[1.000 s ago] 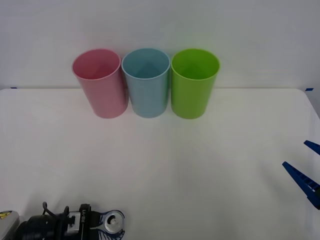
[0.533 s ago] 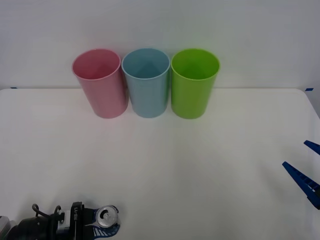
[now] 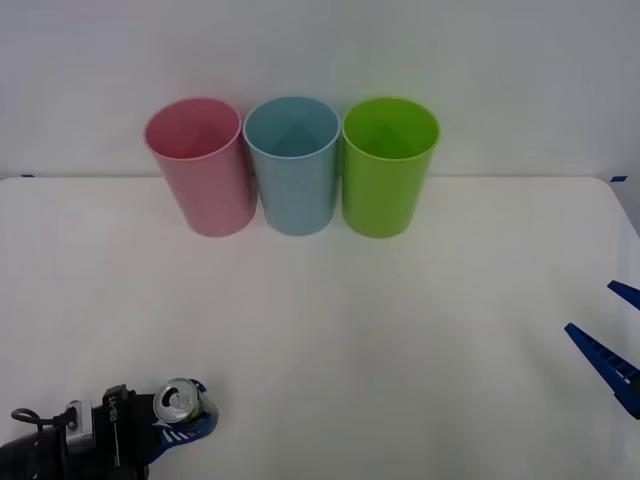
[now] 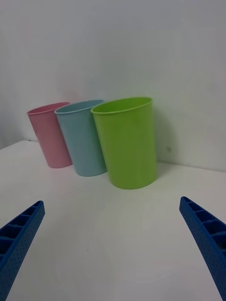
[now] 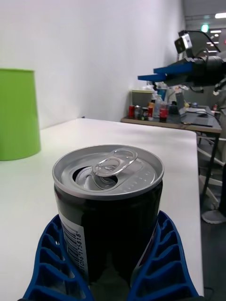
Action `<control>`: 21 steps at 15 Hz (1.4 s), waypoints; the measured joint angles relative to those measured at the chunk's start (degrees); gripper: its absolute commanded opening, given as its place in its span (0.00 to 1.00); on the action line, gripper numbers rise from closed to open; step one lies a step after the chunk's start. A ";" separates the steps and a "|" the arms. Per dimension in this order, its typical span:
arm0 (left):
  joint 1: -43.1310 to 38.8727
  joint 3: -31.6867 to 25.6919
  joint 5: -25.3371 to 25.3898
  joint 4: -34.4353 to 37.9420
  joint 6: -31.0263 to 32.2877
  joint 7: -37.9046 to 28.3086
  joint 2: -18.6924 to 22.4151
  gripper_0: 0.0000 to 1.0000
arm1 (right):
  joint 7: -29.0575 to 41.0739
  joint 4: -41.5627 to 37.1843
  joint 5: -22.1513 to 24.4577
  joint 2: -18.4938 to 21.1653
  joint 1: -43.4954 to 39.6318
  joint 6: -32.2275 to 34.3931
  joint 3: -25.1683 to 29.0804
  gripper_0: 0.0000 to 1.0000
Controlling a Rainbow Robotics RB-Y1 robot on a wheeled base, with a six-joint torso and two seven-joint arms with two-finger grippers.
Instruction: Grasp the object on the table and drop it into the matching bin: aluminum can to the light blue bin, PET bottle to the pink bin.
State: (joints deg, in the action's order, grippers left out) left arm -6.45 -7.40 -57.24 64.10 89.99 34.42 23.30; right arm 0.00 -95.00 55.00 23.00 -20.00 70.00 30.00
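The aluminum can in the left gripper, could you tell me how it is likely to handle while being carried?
The aluminum can looks opened at the tab, so it is probably empty and light. Its thin wall may dent under a hard squeeze. The left gripper wraps its smooth round body, so it might slip or twist.

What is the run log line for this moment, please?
left end effector: shut on aluminum can, near table edge | right end effector: open, idle | light blue bin: target

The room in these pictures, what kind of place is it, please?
Probably a robot lab or test room. A plain white table against a bare wall holds three plastic bins, among them the light blue bin. Beyond its right end stands a cluttered workbench.
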 measured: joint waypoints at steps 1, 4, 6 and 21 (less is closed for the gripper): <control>-0.11 -0.98 0.82 0.17 -0.36 -0.31 -0.01 0.00 | 0.00 0.00 0.00 0.00 0.00 0.00 0.00 1.00; -0.08 -3.84 3.90 0.71 -3.08 -1.31 0.00 0.00 | 0.00 0.00 0.00 0.00 0.00 0.00 0.00 1.00; -0.14 -5.58 6.07 1.58 -5.56 -2.08 -0.06 0.00 | 0.00 0.00 0.00 0.00 0.00 0.00 0.00 1.00; -5.40 -17.23 5.22 33.70 -29.89 -32.59 0.00 0.00 | 0.00 0.00 0.00 0.00 0.00 0.00 0.00 1.00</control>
State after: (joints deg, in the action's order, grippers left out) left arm -11.86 -24.62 -52.02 97.80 60.10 1.83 23.30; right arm 0.00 -95.00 55.00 23.00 -20.00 70.00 30.00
